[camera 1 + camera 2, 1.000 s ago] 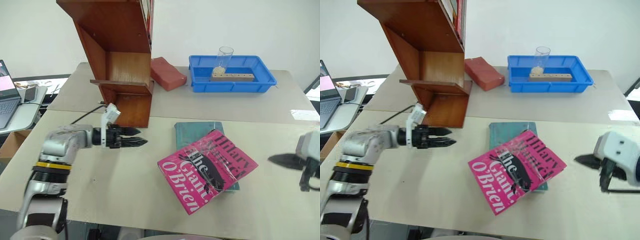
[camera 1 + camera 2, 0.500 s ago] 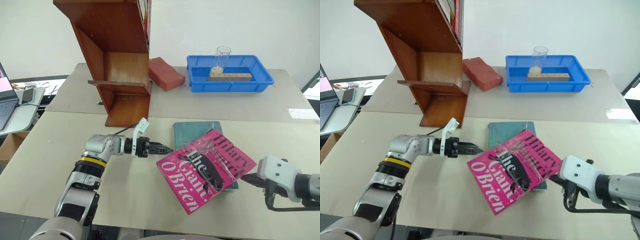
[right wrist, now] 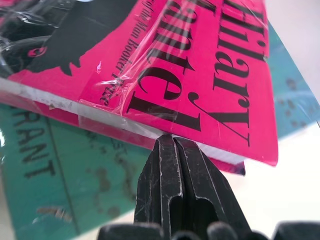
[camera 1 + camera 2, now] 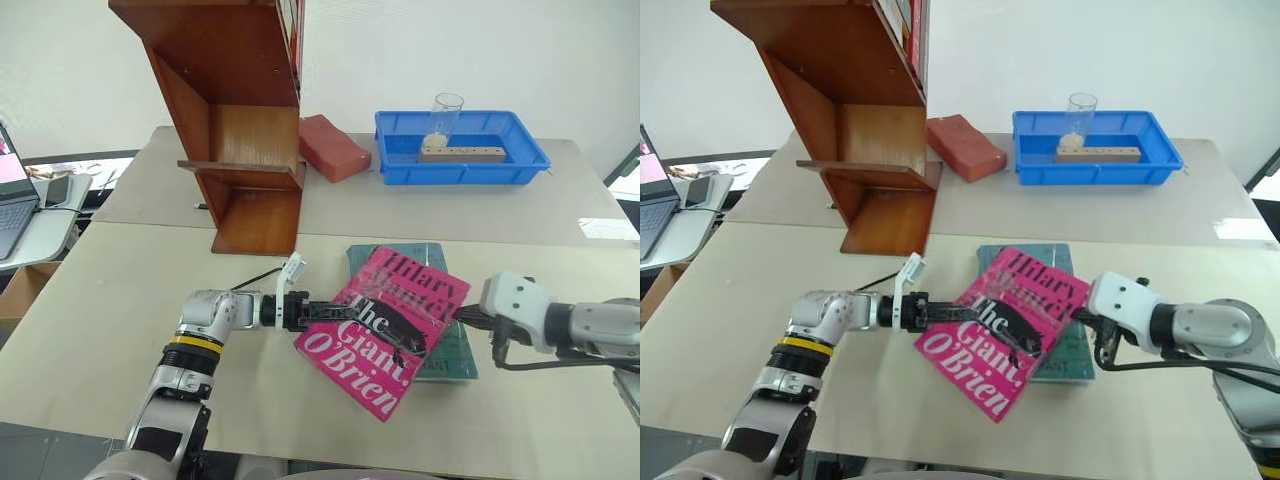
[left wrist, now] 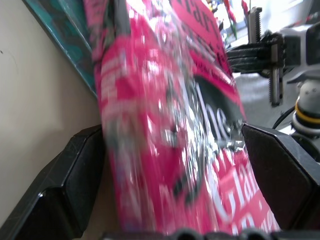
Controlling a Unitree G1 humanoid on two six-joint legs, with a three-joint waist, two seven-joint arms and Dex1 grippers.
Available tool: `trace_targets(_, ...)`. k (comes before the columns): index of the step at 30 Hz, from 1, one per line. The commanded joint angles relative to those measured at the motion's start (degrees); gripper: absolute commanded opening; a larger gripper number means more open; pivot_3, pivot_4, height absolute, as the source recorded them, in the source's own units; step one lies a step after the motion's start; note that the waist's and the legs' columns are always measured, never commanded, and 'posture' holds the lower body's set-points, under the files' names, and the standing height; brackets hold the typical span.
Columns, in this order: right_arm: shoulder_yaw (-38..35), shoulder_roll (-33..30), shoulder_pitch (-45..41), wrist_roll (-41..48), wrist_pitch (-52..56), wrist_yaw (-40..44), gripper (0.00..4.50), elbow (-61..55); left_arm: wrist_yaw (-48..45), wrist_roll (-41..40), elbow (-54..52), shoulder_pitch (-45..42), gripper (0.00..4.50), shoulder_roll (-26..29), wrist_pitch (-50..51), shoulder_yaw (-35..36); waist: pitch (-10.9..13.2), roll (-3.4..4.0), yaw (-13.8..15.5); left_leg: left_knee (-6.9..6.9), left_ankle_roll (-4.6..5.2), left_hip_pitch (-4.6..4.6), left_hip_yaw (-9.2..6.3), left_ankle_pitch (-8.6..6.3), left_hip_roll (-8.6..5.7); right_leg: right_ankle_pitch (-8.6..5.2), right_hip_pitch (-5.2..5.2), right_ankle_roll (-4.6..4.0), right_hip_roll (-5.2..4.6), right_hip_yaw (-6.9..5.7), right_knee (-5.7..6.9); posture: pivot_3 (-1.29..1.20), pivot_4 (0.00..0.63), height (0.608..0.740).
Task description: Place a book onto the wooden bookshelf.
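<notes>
The step in hand looks like a two-armed pickup of the pink book (image 4: 385, 325), which lies askew on top of the teal book (image 4: 440, 350) on the counter (image 4: 120, 300), well short of the wooden bookshelf (image 4: 245, 130) standing beyond it. The left end effector (image 4: 325, 310) lies nearly level with its fingers spread wide, one above and one below the book's near-left edge, so the book sits between them but is not yet clamped. The right end effector (image 4: 465, 316) is fully closed and empty, its paired tips pressed against the opposite page edge, just under the cover, as the right wrist view shows. My judgement is that the right tips serve as a backstop or lever: they should hold firm, or lift that edge slightly, while the left fingers slide further on before closing. The plastic wrap is glossy and likely slick, so the left fingers want a deep bite, well past the edge, with the lower one kept between the pink cover and the teal one. Closing too early risks a shallow pinch that lets the book pivot or slip. Once it is gripped, the right side can back away, and the lift should clear the teal book before swinging toward the shelf.
</notes>
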Motion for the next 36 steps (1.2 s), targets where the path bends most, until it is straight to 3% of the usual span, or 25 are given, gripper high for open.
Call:
trace_targets(1, 1.0, 0.4, -2.5, 0.1, -1.9, -0.1, 0.01, 0.7, 2.6, -4.0, -3.1, 0.1, 4.24, -0.5, 2.5, 4.8, 0.0, 0.00, 0.0, 0.00, 0.00, 0.00, 0.00, 0.00, 0.00, 0.00, 0.00, 0.00, 0.00, 0.00, 0.00, 0.00, 0.150, 0.673)
trace_targets(3, 1.4, 0.5, -3.2, 0.4, -2.1, -0.2, 0.00, 1.2, 3.7, -4.9, -4.4, 0.7, 3.66, -0.7, 3.7, 5.4, 0.0, 0.00, 0.0, 0.00, 0.00, 0.00, -0.01, 0.00, 0.00, 0.00, 0.00, 0.00, 0.00, 0.00, 0.01, 0.00, 0.150, 0.673)
trace_targets(8, 2.4, 1.0, -5.0, 1.2, -2.1, -0.2, 0.00, 1.9, 7.0, -7.8, -7.6, 2.0, 1.27, -2.4, 6.8, 7.7, 0.0, 0.00, 0.1, -0.01, -0.01, 0.01, -0.01, 0.01, 0.00, 0.00, 0.02, 0.00, 0.00, 0.00, 0.00, 0.00, 0.150, 0.673)
trace_targets(10, 2.4, 1.3, -5.7, 1.6, -2.0, -0.2, 0.00, 1.8, 8.4, -9.1, -9.3, 2.2, 0.71, -2.5, 7.9, 9.1, 0.0, 0.00, 0.1, -0.01, -0.02, 0.01, -0.02, 0.01, 0.00, 0.01, 0.02, 0.00, 0.00, -0.01, 0.00, 0.00, 0.150, 0.673)
trace_targets(15, -0.6, 0.4, -6.5, 3.1, -0.9, 0.1, 0.00, 0.9, 9.6, -11.3, -13.9, 1.4, 0.71, 1.5, 7.3, 13.7, 0.0, 0.00, 0.1, -0.04, -0.03, 0.03, -0.03, 0.01, 0.00, 0.01, 0.03, 0.00, 0.00, -0.01, 0.00, 0.00, 0.150, 0.673)
trace_targets(20, -9.4, -3.3, -5.1, 8.0, 2.8, 2.6, 0.00, -1.0, 8.3, -12.4, -17.6, -5.9, 0.71, 8.1, 0.2, 18.8, 0.1, -0.07, 0.1, -0.16, -0.18, 0.01, -0.03, 0.10, 0.00, 0.02, -0.06, -0.02, 0.00, -0.01, 0.00, 0.00, 0.150, 0.673)
trace_targets(26, -17.8, -6.6, -4.2, 14.3, 8.2, 5.7, 0.00, -3.7, 4.3, -7.1, -30.1, -14.9, 0.71, 12.4, -13.9, 11.3, 0.1, -0.13, 0.8, -0.24, -0.25, 0.28, -0.04, 0.11, -0.07, 0.00, 0.35, 0.01, -0.06, -0.05, -0.39, 0.00, 0.150, 0.673)
trace_targets(29, -19.8, -7.3, -5.5, 17.9, 10.8, 5.7, 0.00, -5.2, 4.8, 1.6, -32.2, -18.6, 0.71, 13.3, -26.6, 7.1, 0.1, -0.13, 0.7, -0.22, -0.30, 0.06, -0.04, 0.15, -0.08, 0.02, 0.34, 0.00, -0.05, -0.02, -0.36, 0.00, 0.150, 0.673)
trace_targets(32, -20.5, -7.2, -8.7, 22.1, 13.9, 4.5, 0.00, -6.2, 4.5, 17.6, -29.4, -21.3, 0.71, 16.2, -48.9, 1.1, 0.1, -0.09, 0.1, -0.27, -0.29, 0.18, -0.04, 0.15, -0.07, 0.02, 0.38, -0.01, -0.03, 0.04, -0.36, 0.00, 0.150, 0.673)
trace_targets(36, -19.5, -7.1, -14.7, 27.6, 17.4, 1.9, 0.00, -6.7, 5.7, 31.3, -21.5, -24.7, 0.71, 19.7, -73.2, -2.4, 0.2, -0.02, -0.3, -0.35, -0.27, 0.26, -0.04, 0.15, -0.07, 0.02, 0.38, -0.04, -0.01, 0.10, -0.35, 0.00, 0.150, 0.673)
